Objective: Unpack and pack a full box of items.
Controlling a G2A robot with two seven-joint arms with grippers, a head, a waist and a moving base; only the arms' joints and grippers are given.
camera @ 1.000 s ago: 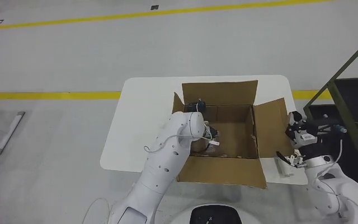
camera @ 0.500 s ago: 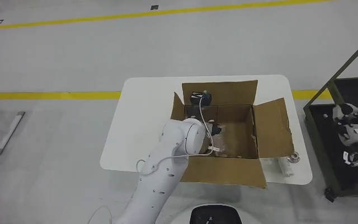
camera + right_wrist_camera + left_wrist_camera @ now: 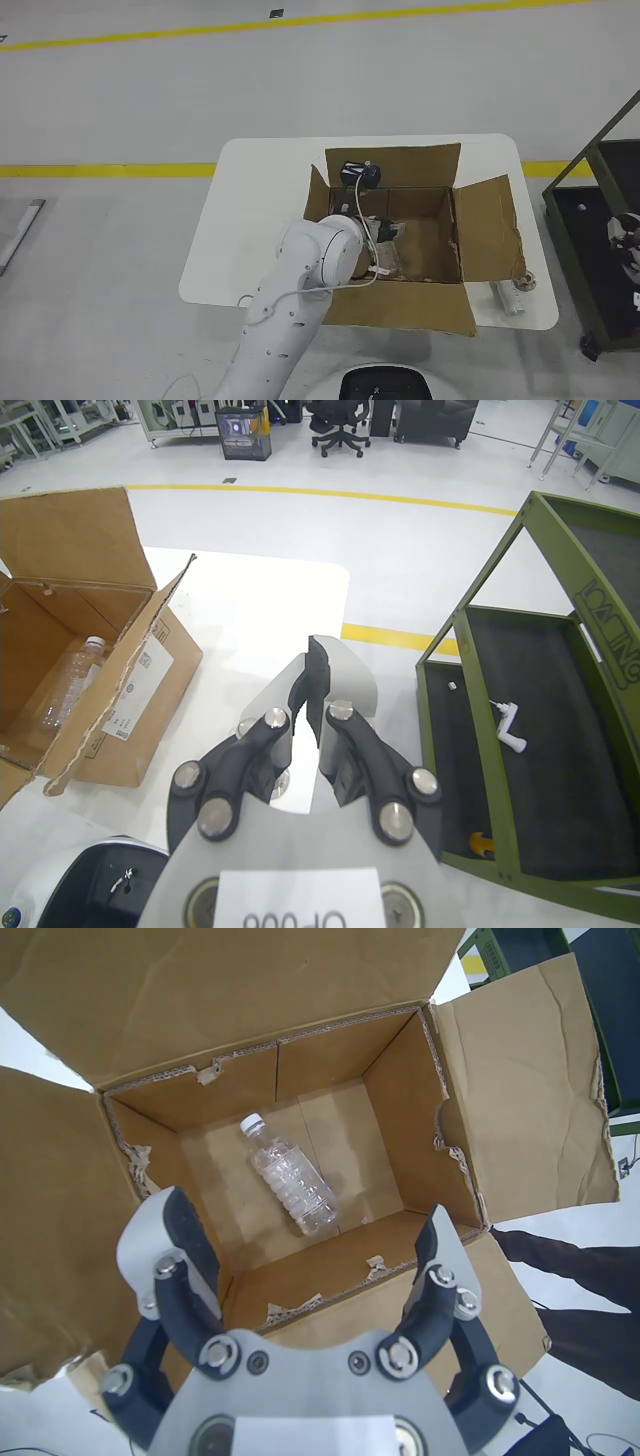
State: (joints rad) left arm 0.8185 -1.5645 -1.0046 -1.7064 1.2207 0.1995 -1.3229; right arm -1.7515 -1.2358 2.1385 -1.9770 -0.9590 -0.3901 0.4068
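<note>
The open cardboard box (image 3: 440, 200) stands on the white table (image 3: 250, 200), all flaps folded out. One clear plastic bottle (image 3: 292, 1190) with a white cap lies on the box floor, also seen as the bottle (image 3: 67, 682) from the other side. My left gripper (image 3: 300, 1208) hangs open above the box's left part, well above the bottle, with nothing between its fingers. My left arm (image 3: 320, 260) covers the box's left part. My right gripper (image 3: 316, 650) is shut and empty, off the table's right end beside the cart.
A pale bottle-like cylinder (image 3: 513, 296) lies on the table to the right of the box. A green cart (image 3: 505, 680) with a black floor stands right of the table, with a small white item (image 3: 509, 727) on it. The box's right flap (image 3: 525, 1103) is torn.
My right arm has pulled away from the table's right edge to the cart side, leaving the pale cylinder on the table. My left arm has shifted a little over the box.
</note>
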